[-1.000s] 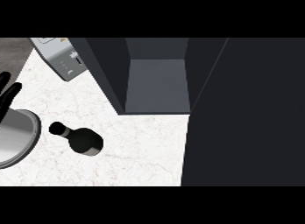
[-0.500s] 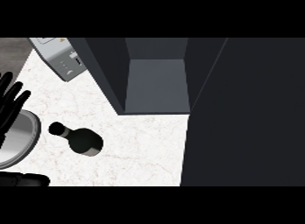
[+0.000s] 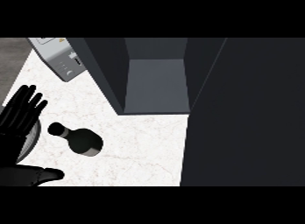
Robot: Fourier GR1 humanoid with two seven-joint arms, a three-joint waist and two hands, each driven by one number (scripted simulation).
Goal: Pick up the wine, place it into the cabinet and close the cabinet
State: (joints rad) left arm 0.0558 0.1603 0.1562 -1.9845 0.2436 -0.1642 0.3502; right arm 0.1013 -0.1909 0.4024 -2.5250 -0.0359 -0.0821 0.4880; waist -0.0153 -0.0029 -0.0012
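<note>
**Wine not yet picked up – all three steps left**

Head view: the wine bottle sits on the white counter at approx. 8 o'clock in the view. Its neck points toward 10 o'clock and nothing touches it. The left hand is at 9 o'clock, just beside the bottle's neck but apart from it. Its fingers are straight and spread, pointing to 12, and it holds nothing. It partly covers a grey plate at the left edge. The right hand doesn't show anywhere.

The cabinet is at 12 o'clock w/ its front open and the grey inside bare. A big dark panel fills the 3 o'clock side, prob. the open door, though can't say for sure. A grey appliance stands at 11 o'clock.

Progress, as I judge it: zero steps done. Grasp, placing in the cabinet and shutting the door are all to do. The hand looks near enough to start the grasp.
</note>
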